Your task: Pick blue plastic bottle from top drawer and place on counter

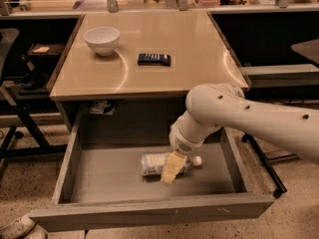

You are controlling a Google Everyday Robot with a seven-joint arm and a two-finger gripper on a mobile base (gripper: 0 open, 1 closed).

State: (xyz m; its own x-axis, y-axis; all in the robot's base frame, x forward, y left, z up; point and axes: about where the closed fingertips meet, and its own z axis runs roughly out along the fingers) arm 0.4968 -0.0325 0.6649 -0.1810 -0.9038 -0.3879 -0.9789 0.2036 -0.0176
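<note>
The blue plastic bottle (152, 164) lies on its side on the floor of the open top drawer (99, 180), with its white cap pointing right. My gripper (170, 169) hangs from the white arm down into the drawer, right at the middle of the bottle, and covers part of its body. The bottle rests on the drawer floor. The beige counter (189, 49) lies above and behind the drawer.
A white bowl (101, 39) and a small dark flat gadget (154, 59) sit on the counter. The drawer's front panel (149, 212) is nearest the camera. A cluttered shelf runs along the back. A dark frame (20, 128) stands at the left, a black bar (264, 166) at the right.
</note>
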